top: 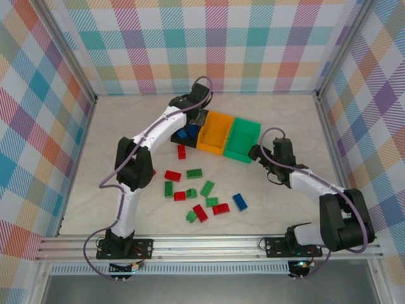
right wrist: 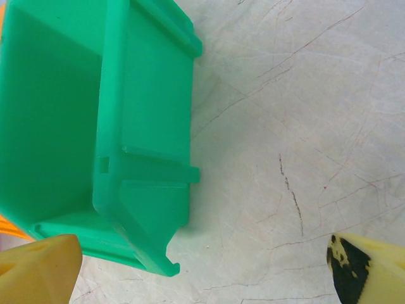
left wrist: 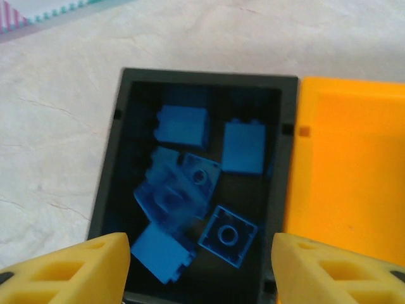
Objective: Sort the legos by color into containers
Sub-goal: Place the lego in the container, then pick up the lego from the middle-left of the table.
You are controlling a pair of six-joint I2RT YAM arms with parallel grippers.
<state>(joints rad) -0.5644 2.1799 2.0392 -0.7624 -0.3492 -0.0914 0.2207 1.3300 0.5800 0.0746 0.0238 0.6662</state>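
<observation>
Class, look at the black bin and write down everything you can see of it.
The black bin is an open-topped rectangular box of smooth dark plastic, upright on the pale veined table. Small notches mark its rim. About six blue lego bricks lie jumbled inside. One long side sits against the orange bin.

No writing, number, brand or sign could be read in any view. The studs of the blue legos (left wrist: 228, 235) lying in the black container (left wrist: 209, 76) were too blurred to show whether they carried any lettering.
</observation>
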